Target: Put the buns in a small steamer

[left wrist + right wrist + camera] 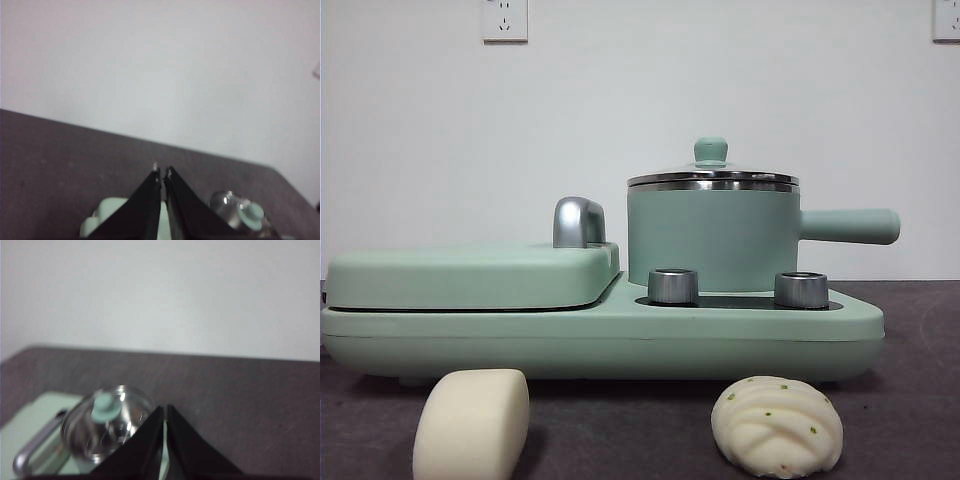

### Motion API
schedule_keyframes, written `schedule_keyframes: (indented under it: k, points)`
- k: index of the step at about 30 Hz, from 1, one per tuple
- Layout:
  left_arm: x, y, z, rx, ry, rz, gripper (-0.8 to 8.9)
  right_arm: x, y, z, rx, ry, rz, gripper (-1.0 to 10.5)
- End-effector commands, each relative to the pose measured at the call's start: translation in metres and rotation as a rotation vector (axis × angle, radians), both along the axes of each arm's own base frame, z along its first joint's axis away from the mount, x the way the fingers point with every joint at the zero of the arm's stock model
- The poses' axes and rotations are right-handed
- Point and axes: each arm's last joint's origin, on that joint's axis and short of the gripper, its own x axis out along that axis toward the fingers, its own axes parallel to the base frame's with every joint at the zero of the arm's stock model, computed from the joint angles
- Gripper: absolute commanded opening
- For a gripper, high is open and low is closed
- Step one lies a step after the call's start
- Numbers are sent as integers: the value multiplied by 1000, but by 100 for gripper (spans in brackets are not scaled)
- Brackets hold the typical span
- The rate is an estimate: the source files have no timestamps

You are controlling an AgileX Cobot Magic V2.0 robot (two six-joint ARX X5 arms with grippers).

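The smooth plain white bun (472, 423) lies on the dark table at the front left. The round twisted bun with green flecks (777, 426) lies at the front right. The small steamer (713, 238), a mint-green pot with a side handle, stands on the right of the cooker with its glass lid (712, 178) on. It shows from above in the right wrist view (107, 425) and partly in the left wrist view (240, 212). My left gripper (162, 172) and right gripper (164, 409) are both shut, empty and high above the cooker, out of the front view.
The mint-green cooker base (600, 335) carries a flat griddle lid (470, 275) with a chrome handle (578, 222) at the lid's right end and two steel knobs (672, 286) in front of the pot. A white wall stands behind.
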Motion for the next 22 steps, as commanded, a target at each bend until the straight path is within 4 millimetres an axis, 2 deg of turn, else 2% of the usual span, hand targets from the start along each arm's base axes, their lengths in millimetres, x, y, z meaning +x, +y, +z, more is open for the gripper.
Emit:
schedule_keyframes:
  k: [1, 5, 10, 17, 20, 22]
  points:
    - [11, -3, 9, 78, 9, -63, 16, 7, 3, 3, -106, 0, 56, 10]
    - [30, -11, 12, 174, 61, -180, 16, 18, 8, -4, -175, 43, 115, 10]
    - [48, -24, 5, 356, 95, -306, 16, 27, 16, -13, -281, 86, 199, 10]
    - [55, -36, -12, 569, 129, -436, 16, 30, 27, -22, -449, 85, 312, 13]
    - [54, -39, -13, 599, 115, -460, 51, 29, 29, -23, -469, 80, 337, 122]
    - [53, -40, -12, 599, 106, -464, 131, 29, 30, -23, -470, 79, 340, 227]
